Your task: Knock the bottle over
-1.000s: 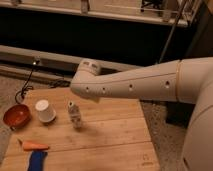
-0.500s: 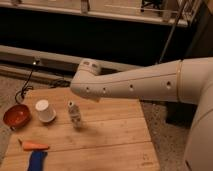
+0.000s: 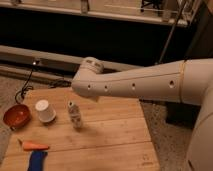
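Observation:
The bottle (image 3: pixel 75 115) is small, slim and pale with a whitish cap. It stands upright on the wooden table (image 3: pixel 115 142), left of the middle. My white arm (image 3: pixel 135 85) reaches in from the right, and its rounded joint (image 3: pixel 90 70) hangs above and just behind the bottle, apart from it. My gripper does not show in this view; only the arm's segments do.
A white paper cup (image 3: pixel 45 111) stands just left of the bottle. A red-orange bowl (image 3: pixel 16 116) sits at the table's left edge. An orange carrot (image 3: pixel 34 146) and a blue object (image 3: pixel 37 160) lie at the front left. Dark shelving and cables run behind the table.

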Tool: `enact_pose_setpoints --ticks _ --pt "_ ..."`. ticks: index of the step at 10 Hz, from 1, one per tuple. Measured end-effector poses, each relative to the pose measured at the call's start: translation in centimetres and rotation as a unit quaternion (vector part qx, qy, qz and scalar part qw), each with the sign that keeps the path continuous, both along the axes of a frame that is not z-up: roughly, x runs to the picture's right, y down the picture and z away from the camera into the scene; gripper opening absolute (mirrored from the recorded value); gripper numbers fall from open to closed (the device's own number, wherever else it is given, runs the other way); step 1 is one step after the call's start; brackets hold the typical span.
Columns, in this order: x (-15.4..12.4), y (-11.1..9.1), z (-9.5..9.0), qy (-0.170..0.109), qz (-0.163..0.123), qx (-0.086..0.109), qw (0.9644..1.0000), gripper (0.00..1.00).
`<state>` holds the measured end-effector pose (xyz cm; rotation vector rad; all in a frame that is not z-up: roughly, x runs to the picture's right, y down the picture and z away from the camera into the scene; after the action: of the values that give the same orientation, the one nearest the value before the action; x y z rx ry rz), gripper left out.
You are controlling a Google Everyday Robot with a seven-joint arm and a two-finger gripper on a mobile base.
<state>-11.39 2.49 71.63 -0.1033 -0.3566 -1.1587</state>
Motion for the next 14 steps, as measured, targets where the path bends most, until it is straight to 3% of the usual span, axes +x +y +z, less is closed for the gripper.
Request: enact_pose_setpoints --ticks 1,4,5,7,9,11,12,13,14 --pt "0.1 0.5 1.1 -0.001 0.002 -0.011 0.9999 0.73" --pt "0.0 3.5 6.1 -0.001 -0.010 -0.050 0.9987 0.43" --pt "-0.4 4.2 7.3 -0.003 -0.020 -0.055 0.9983 0.33" --pt "-1.5 4.7 9.2 -0.005 -0.050 -0.046 0.9976 0.11" --pt "-2.1 4.4 9.7 -0.006 -0.072 -0.031 0.9969 0.01" --pt "-3.1 4.9 9.3 -0.021 -0.090 -0.025 0.9954 0.00" --pt "-3.9 6.0 8.7 -0.034 -0.094 -0.034 0.9944 0.00" --pt "-5.4 8.7 7.2 -0.061 -0.107 -0.058 0.9907 0.00" --pt "-6.7 12.5 4.9 -0.090 -0.118 -0.096 0.9842 0.00"
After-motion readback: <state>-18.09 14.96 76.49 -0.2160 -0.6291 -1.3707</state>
